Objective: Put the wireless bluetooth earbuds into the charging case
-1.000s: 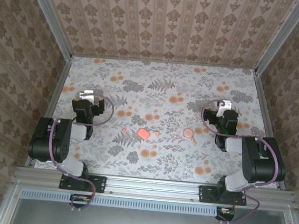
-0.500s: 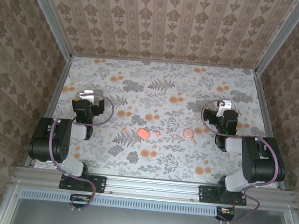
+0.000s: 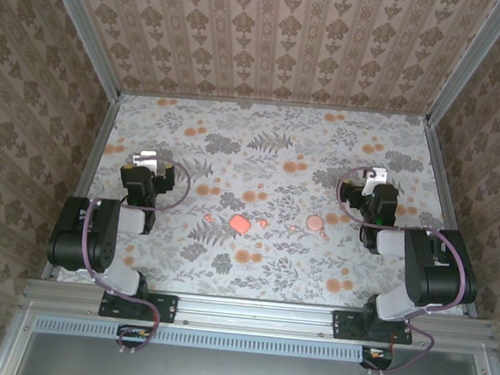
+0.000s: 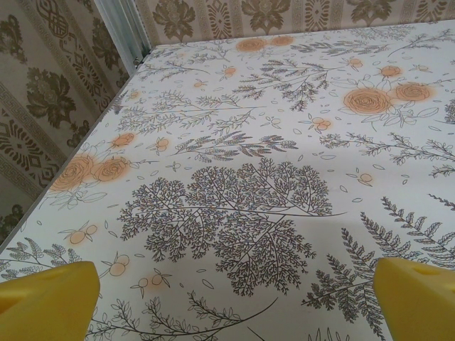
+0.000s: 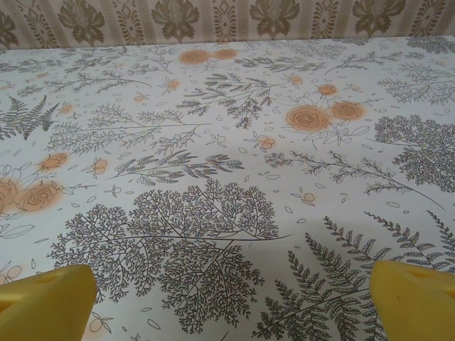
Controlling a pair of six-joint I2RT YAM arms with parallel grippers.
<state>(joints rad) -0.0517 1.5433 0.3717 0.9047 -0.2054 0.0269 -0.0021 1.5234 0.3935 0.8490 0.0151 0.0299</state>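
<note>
Earbuds (image 3: pixel 263 222) lie unmoved beside the case (image 3: pixel 240 224), left gripper (image 4: pixel 232 301) and right gripper (image 5: pixel 232 301) both wide open, empty (work not begun).

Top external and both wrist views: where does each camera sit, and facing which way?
Top external: above and behind the arms, looking down on the flowered cloth and charging case; both arms show.
Left wrist: low over the cloth, facing the back wall; left gripper open, yellow fingertips at bottom corners.
Right wrist: likewise, right gripper open.
Shared: cloth, back wall.
</note>
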